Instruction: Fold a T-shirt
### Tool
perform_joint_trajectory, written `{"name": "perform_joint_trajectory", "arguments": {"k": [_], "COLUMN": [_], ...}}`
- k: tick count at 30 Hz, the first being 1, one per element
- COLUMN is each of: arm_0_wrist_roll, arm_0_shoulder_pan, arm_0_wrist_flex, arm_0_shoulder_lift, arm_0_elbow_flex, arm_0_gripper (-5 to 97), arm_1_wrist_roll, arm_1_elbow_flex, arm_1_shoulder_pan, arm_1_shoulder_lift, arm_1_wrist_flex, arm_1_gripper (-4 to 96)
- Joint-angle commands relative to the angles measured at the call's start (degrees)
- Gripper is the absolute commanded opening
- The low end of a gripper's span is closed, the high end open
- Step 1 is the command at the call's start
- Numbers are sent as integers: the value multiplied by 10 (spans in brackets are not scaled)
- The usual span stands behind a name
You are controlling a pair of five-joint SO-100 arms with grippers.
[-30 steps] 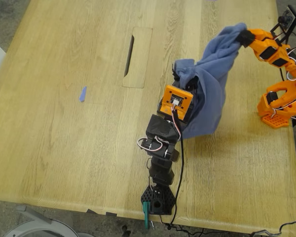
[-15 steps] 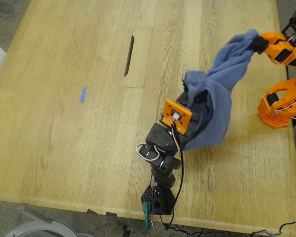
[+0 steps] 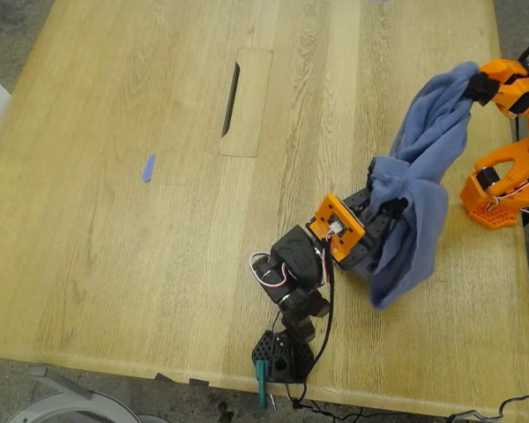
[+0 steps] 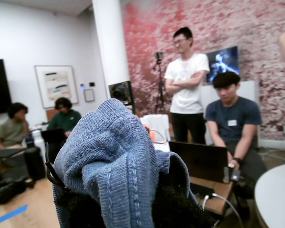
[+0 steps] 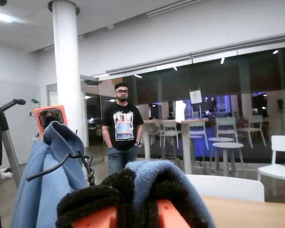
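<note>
The slate-blue T-shirt [image 3: 428, 150] hangs bunched between both grippers, lifted above the wooden table [image 3: 115, 264]. Its lower end droops toward the table near the exterior view's right. My first gripper [image 3: 386, 207], on the black arm, is shut on one bunch of the T-shirt [image 4: 114, 152], which fills the first wrist view. My second gripper [image 3: 478, 84], on the orange arm at the exterior view's right edge, is shut on another bunch of the T-shirt [image 5: 152, 178] between its black pads [image 5: 95, 199]. No chest print shows.
A rectangular cut-out with a slot [image 3: 247, 101] lies in the table, and a scrap of blue tape [image 3: 147, 167] sits toward the exterior view's left. The black arm's base [image 3: 282, 357] is clamped at the near edge, the orange base [image 3: 498, 189] at the exterior view's right. People stand and sit around the room.
Both grippers have carried the T-shirt toward the exterior view's right. The black arm swung right and lower, and the orange arm drew back toward the table's edge, stretching the cloth between them.
</note>
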Motion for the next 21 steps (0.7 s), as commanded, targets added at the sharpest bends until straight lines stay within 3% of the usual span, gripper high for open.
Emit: {"name": "perform_joint_trajectory", "arguments": {"k": [1,12,21], "arm_0_wrist_roll": [10,11,-32], "arm_0_shoulder_pan": [47,158,164], "arm_0_wrist_flex": [-13,44,144], "arm_0_shoulder_lift": [26,14,26], "arm_0_elbow_flex": [2,6,-3], "arm_0_gripper": [-2,-2,-2], "arm_1_wrist_roll": [-9,-18,-9], "arm_1_elbow_flex": [-34,-57,-8], "arm_1_shoulder_pan": [-5,-48,-51], "arm_1_shoulder_lift": [5,8,56], "arm_1_wrist_flex": [-16,47,109], "arm_1_gripper": [20,24,14]}}
